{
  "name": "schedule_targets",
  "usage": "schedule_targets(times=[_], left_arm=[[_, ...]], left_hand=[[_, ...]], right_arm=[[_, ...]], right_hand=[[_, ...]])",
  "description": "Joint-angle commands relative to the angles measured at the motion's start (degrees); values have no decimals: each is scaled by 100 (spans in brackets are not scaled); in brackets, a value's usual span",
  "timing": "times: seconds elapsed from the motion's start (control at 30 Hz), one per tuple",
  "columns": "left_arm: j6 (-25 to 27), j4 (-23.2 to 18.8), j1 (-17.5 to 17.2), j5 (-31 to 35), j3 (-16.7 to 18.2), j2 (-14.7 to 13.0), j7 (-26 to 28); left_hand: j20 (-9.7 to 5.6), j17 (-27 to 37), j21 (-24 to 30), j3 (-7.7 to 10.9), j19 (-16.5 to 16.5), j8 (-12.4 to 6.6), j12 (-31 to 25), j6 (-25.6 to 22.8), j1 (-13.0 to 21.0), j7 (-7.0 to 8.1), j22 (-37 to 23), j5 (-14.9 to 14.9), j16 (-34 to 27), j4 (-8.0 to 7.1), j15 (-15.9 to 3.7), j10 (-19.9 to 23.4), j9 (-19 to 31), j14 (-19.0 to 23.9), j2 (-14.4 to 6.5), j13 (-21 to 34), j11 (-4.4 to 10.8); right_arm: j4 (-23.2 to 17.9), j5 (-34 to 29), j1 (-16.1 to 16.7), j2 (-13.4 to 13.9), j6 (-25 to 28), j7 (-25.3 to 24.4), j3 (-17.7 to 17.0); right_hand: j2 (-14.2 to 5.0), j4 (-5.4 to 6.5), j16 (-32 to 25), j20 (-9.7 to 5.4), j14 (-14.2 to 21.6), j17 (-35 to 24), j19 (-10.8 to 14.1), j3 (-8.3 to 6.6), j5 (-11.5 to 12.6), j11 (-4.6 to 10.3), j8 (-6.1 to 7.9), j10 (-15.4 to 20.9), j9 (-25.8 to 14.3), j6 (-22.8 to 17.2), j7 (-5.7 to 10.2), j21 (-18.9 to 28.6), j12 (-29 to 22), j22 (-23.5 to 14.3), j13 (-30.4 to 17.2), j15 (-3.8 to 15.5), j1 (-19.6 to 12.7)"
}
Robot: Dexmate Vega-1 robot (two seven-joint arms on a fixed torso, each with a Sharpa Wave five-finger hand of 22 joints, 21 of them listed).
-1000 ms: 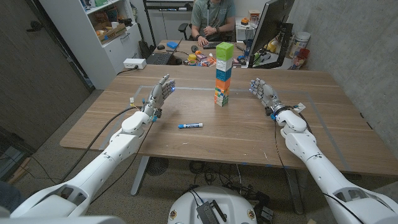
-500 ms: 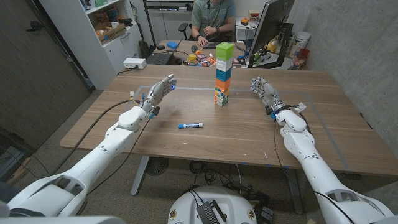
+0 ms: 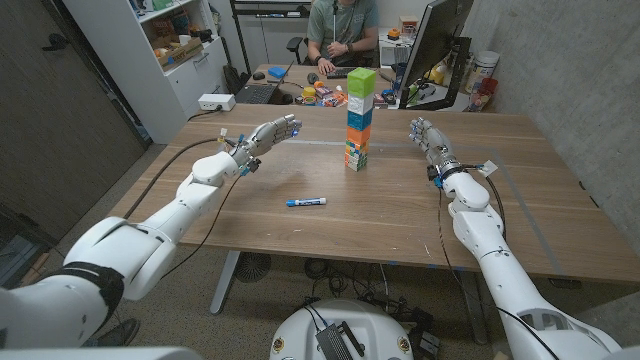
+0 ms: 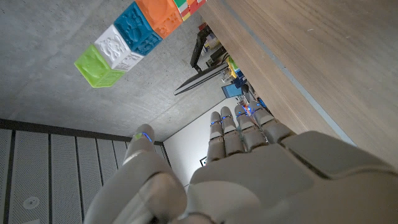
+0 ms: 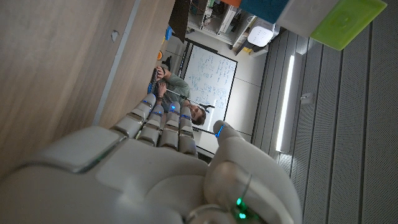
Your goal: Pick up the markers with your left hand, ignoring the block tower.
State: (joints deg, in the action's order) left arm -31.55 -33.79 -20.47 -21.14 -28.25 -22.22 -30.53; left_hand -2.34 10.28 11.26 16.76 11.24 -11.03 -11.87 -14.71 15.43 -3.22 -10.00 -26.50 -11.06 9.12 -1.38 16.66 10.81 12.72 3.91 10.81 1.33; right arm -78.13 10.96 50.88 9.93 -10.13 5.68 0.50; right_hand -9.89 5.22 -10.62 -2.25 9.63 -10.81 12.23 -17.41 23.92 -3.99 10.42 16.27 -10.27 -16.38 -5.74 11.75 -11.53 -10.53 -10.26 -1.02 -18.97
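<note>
With fingers spread and empty, the left hand (image 3: 268, 134) is hovering beyond the blue marker (image 3: 306, 202), needing to drop nearer, clear of the block tower (image 3: 359, 120).

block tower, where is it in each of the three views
Head view: block tower stands at the table's far middle, between the two hands.
Left wrist view: its green top block hangs at upper left.
Right wrist view: green top at upper right.
Shared landmark: that green top block.
</note>
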Motion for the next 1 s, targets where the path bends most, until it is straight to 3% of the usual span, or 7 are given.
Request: schedule_targets(times=[0.03, 0.33, 0.47, 0.53, 0.63, 0.8, 1.0], left_arm=[[-899, 1232, 896, 880, -301, 105, -1233], [-1428, 1091, 952, 1287, -498, -344, -1413], [-1636, 831, 928, 1497, -606, -590, -1337], [-1606, 429, 811, 1602, -636, -799, -1211], [-1248, -590, 500, 1867, -669, -1262, -794], [-388, -2219, 111, 2502, -741, -2008, -65], [739, -3912, -319, 3193, -738, -2656, 655]], left_hand=[[-48, 10, 28, 49, 37, 1, 0, 67, 136, -10, -17, -33, -1, 49, 36, -23, 18, -14, 12, 32, -38], [35, 11, -1, 156, -5, 35, 42, 321, 534, 21, -13, -86, 36, 128, 97, -163, 28, -118, 47, 46, -30], [53, 13, -12, 202, -28, 38, 57, 428, 726, 43, -11, -112, 46, 147, 119, -235, 32, -169, 82, 51, -22], [92, 13, -20, 222, -48, 35, 62, 469, 821, 56, -11, -127, 50, 152, 118, -269, 34, -195, 106, 54, -31], [123, 14, -23, 237, -59, 25, 59, 485, 899, 59, -11, -138, 54, 155, 143, -280, 36, -223, 129, 57, -34], [178, 14, -20, 253, -59, 1, 49, 471, 1008, 61, -12, -150, 44, 157, 164, -283, 38, -217, 168, 59, -40], [268, 15, -1, 273, -17, -51, 15, 390, 1187, 16, -16, -167, 19, 153, 226, -229, 39, -174, 242, 64, -97]], right_arm=[[-182, -455, -39, -186, 49, -416, 25], [-35, -593, -270, -188, -52, -454, 57], [52, -613, -385, -206, -99, -491, 40], [128, -625, -446, -192, -177, -469, 36], [187, -607, -511, -214, -228, -490, 6], [313, -594, -621, -205, -316, -441, -6], [556, -551, -777, -242, -527, -387, -19]], right_hand=[[-5, -27, -28, -193, 12, -14, -3, 18, 17, 21, 45, 33, -29, -29, 23, 27, -20, -27, -17, -1, -56], [2, -27, -29, -183, 5, -17, -17, 31, 14, 18, 46, 10, -29, -29, 23, 24, -13, -27, -18, 0, -47], [3, -27, -30, -178, 3, -18, -21, 38, 13, 16, 44, 8, -29, -22, 34, 23, -13, -27, -18, -1, -43], [4, -26, -30, -176, 1, -19, -22, 42, 13, 15, 44, 5, -29, -21, 33, 24, -13, -27, -18, 1, -40], [5, -25, -31, -176, -1, -19, -25, 45, 12, 9, 44, 1, -29, -20, 35, 23, -12, -27, -18, -9, -37], [6, -23, -32, -170, -3, -22, -25, 55, 11, 8, 47, -4, -30, -27, 35, 25, -12, -27, -19, -24, -28], [9, -18, -34, -167, -4, -24, -30, 66, 9, 11, 43, -14, -30, -14, 47, 25, -10, -27, -19, -26, -17]])
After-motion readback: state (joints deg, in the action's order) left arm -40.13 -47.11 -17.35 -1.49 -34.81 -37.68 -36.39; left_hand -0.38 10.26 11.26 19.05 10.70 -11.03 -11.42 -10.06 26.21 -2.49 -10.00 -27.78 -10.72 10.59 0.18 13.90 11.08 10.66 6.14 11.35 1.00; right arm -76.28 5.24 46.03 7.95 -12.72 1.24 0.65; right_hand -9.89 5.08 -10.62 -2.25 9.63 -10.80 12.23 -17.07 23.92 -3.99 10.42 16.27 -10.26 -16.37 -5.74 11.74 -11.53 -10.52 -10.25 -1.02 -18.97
